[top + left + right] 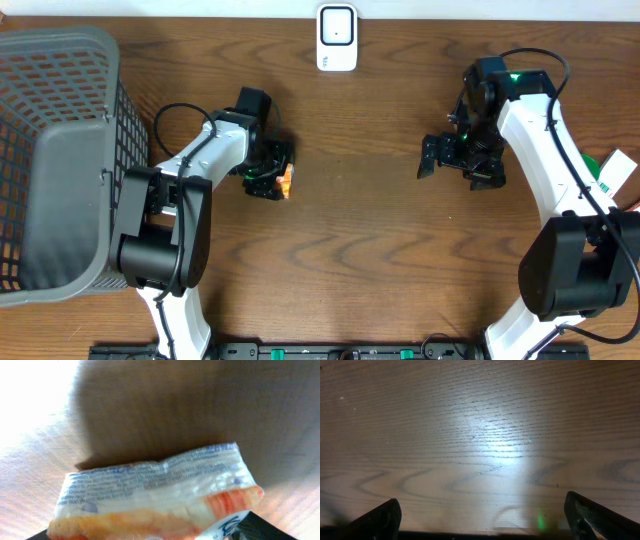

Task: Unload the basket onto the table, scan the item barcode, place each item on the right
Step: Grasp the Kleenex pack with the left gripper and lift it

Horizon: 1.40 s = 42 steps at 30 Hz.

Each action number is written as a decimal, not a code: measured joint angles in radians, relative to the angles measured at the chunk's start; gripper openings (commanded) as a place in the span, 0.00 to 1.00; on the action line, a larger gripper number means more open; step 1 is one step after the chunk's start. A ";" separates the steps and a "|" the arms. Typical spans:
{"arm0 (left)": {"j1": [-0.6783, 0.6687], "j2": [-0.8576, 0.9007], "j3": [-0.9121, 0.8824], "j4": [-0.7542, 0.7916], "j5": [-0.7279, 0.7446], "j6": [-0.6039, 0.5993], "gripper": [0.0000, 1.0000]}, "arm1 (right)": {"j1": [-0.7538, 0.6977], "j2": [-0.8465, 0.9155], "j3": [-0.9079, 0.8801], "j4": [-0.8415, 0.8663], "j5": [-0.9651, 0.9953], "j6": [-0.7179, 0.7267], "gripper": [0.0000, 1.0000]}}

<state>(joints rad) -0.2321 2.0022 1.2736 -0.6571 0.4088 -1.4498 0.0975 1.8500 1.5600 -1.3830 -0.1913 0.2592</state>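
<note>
Orange-and-white crinkled plastic packet [155, 490]

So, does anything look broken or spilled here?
Not really. The packet by the left claw looks crinkly, but no tear or spill shows. The scanner and basket look fine.

A brown wooden table [370, 250] with wavy grain fills the view. Light pools in a soft white glare [495, 435] on its right side. On the left the wood is washed out bright beside a deep shadow [175, 405]. A pale strip [200, 8] runs beyond the far edge, and a black rail [330, 352] lines the near one.
</note>
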 measured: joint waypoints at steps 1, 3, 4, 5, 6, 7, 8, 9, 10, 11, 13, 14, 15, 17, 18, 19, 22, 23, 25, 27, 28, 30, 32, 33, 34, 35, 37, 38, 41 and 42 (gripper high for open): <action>0.000 0.001 0.000 -0.013 -0.003 0.013 0.66 | 0.000 0.000 0.000 0.000 0.000 0.000 0.99; 0.000 0.001 0.001 -0.029 -0.010 0.028 0.66 | 0.000 0.000 0.000 0.000 0.000 0.000 0.99; 0.000 0.001 0.002 -0.035 -0.013 0.037 0.66 | 0.000 0.000 0.000 0.000 0.000 0.000 0.99; 0.000 0.001 0.002 -0.040 -0.015 0.045 0.66 | 0.000 0.000 0.000 0.000 0.000 0.000 0.99; 0.000 0.001 0.002 -0.045 -0.017 0.057 0.66 | 0.000 0.000 0.000 0.000 0.000 0.000 0.99; 0.000 0.001 0.003 -0.047 -0.019 0.065 0.66 | 0.000 0.000 0.000 0.000 0.000 0.000 0.99; 0.000 0.001 0.003 -0.051 -0.020 0.073 0.66 | 0.000 0.000 0.000 0.000 0.000 0.000 0.99; 0.000 0.001 0.003 -0.054 -0.022 0.082 0.66 | 0.000 0.000 0.000 0.000 0.000 0.000 0.99; 0.000 0.001 0.003 -0.058 -0.023 0.089 0.67 | 0.000 0.000 0.000 0.001 0.000 0.000 0.99; 0.000 0.001 0.004 -0.063 -0.026 0.094 0.68 | 0.000 0.000 0.000 0.001 0.000 0.000 0.99; 0.000 -0.002 0.004 -0.074 -0.037 0.109 0.71 | 0.000 0.000 0.000 0.001 0.000 0.000 0.99; 0.000 -0.006 0.004 -0.087 -0.049 0.119 0.75 | 0.000 0.000 0.000 0.001 0.000 0.000 0.99; 0.000 -0.009 0.004 -0.100 -0.059 0.123 0.77 | 0.000 0.000 0.000 0.001 0.000 0.000 0.99; 0.000 -0.021 0.003 -0.129 -0.095 0.133 0.88 | 0.000 0.000 0.000 0.001 0.000 0.000 0.99; 0.000 -0.030 0.001 -0.137 -0.112 0.137 0.91 | 0.000 0.000 0.000 0.001 0.000 0.000 0.99; 0.000 -0.040 -0.001 -0.145 -0.132 0.145 0.92 | 0.000 0.000 0.000 0.001 0.000 0.000 0.99; 0.000 -0.065 -0.002 -0.147 -0.174 0.146 0.93 | 0.000 0.000 0.000 0.001 0.000 0.000 0.99; 0.000 -0.070 -0.002 -0.146 -0.183 0.146 0.93 | 0.000 0.000 0.000 0.001 0.000 0.000 0.99; 0.000 -0.074 -0.002 -0.144 -0.196 0.146 0.93 | 0.000 0.000 0.000 0.000 0.000 0.000 0.99; 0.000 -0.074 -0.003 -0.136 -0.206 0.146 0.93 | 0.000 0.000 0.000 0.000 0.000 0.000 1.00; 0.000 -0.074 -0.003 -0.133 -0.210 0.145 0.93 | 0.000 0.000 0.000 0.000 0.000 0.000 0.99; 0.000 -0.074 -0.003 -0.129 -0.215 0.143 0.93 | 0.001 0.000 0.000 0.000 0.000 0.000 0.99; 0.000 -0.074 -0.003 -0.130 -0.221 0.141 0.94 | 0.003 0.000 0.000 -0.002 0.000 0.000 0.99; 0.000 -0.074 -0.003 -0.129 -0.225 0.141 0.94 | 0.005 0.000 0.000 -0.003 0.000 0.000 0.99; 0.000 -0.074 -0.003 -0.131 -0.229 0.141 0.94 | 0.006 0.000 0.000 -0.004 0.000 0.000 0.99; 0.000 -0.074 -0.003 -0.136 -0.232 0.141 0.94 | 0.008 0.000 0.000 -0.004 0.000 0.000 0.99; 0.001 -0.074 -0.003 -0.145 -0.233 0.141 0.94 | 0.009 0.000 0.000 -0.004 0.000 0.000 0.99; 0.000 -0.074 -0.003 -0.147 -0.233 0.141 0.94 | 0.009 0.000 0.000 -0.004 0.000 0.000 0.99; 0.000 -0.068 -0.003 -0.148 -0.235 0.141 0.94 | 0.009 0.000 0.000 -0.004 0.000 0.000 0.99; 0.001 -0.066 -0.003 -0.148 -0.235 0.140 0.94 | 0.009 0.000 0.000 -0.004 0.000 0.000 0.99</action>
<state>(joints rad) -0.2314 1.9362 1.2701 -0.8047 0.1734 -1.3094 0.1062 1.8500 1.5600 -1.3872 -0.1917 0.2592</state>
